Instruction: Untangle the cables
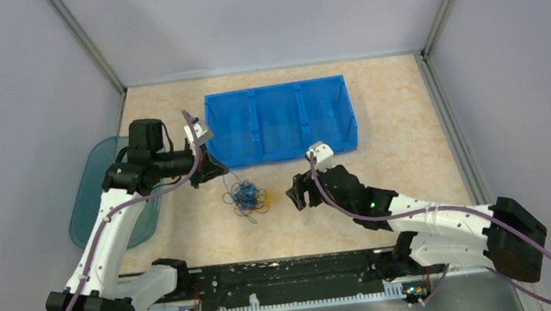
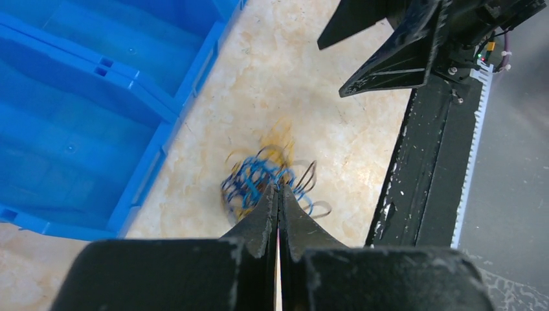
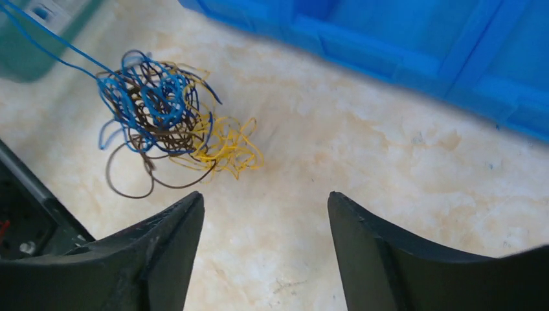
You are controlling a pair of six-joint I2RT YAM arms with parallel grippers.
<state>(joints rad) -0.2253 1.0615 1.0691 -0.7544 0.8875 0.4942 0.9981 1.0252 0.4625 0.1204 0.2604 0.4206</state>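
Note:
The cables form a small tangle of blue, yellow and dark brown wires hanging above the beige tabletop, just in front of the blue bin. My left gripper is shut, and a thin blue strand runs taut from its tips down into the tangle. In the left wrist view the cables look blurred right at the closed left gripper. My right gripper stands open to the right of the tangle. In the right wrist view the cables hang ahead and left of the empty right gripper.
A blue bin with three compartments stands behind the tangle, and shows in both wrist views. A teal tray lies at the left under the left arm. The black base rail runs along the near edge.

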